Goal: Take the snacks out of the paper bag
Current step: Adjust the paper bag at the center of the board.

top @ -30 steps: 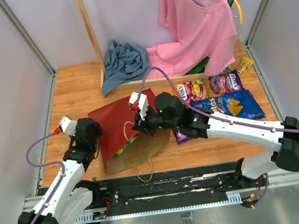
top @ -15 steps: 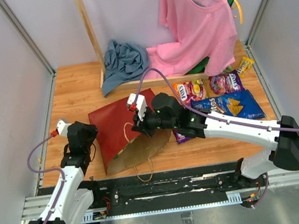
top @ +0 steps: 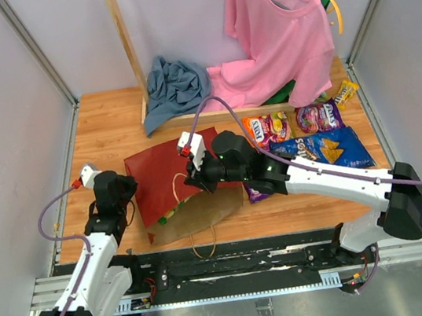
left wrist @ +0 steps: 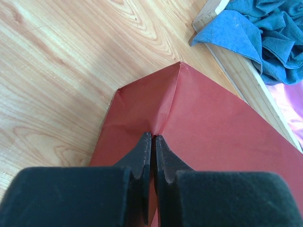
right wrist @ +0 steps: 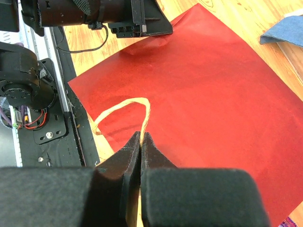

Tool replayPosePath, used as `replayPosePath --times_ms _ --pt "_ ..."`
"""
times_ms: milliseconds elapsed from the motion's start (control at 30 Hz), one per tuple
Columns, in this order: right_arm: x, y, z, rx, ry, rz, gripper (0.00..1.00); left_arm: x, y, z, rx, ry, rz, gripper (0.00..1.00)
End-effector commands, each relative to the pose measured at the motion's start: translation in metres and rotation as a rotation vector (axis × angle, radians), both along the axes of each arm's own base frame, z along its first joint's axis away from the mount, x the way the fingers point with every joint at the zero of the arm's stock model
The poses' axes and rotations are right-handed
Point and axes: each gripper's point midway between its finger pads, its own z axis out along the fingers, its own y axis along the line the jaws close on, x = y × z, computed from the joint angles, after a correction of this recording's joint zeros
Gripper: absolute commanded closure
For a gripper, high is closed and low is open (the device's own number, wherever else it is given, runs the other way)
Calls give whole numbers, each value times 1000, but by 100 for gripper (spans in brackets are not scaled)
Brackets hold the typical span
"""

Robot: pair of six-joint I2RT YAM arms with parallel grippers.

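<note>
Left hand [left wrist: 152, 137] now tight on paper bag [left wrist: 227, 127] fold (wider before), right hand [right wrist: 141, 135] tight on twine handle [right wrist: 147, 113].

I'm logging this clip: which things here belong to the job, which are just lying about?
Job: paper bag, left pincer shut on its fold, right pincer shut on its twine handle, Doritos bag, orange candy bag, purple candy bag.
Lying about: pink shirt, blue-grey cloth, wooden rack.

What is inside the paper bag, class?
A green-yellow packet shows at the open mouth of the paper bag. Anything deeper is covered by its red side.
</note>
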Motion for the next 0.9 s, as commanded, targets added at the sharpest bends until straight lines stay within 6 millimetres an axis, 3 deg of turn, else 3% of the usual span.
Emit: replayPosePath --times_ms 0,200,433,600,767,867 --pt "-3 10 21 44 -21 26 99 8 5 22 43 -39 0 96" --pt "7 9 18 12 -50 -10 99 19 1 19 55 -26 -30 95" --pt "20 18 16 -17 -58 -22 99 46 -8 17 57 -24 -76 95" --pt "27 22 20 -30 -84 -32 99 72 -10 25 83 -35 -97 95" --pt "39 19 12 -80 -114 -72 99 107 -30 35 71 -88 -203 95" --pt "49 13 4 -100 -104 -106 99 126 -45 32 50 -88 -277 97"
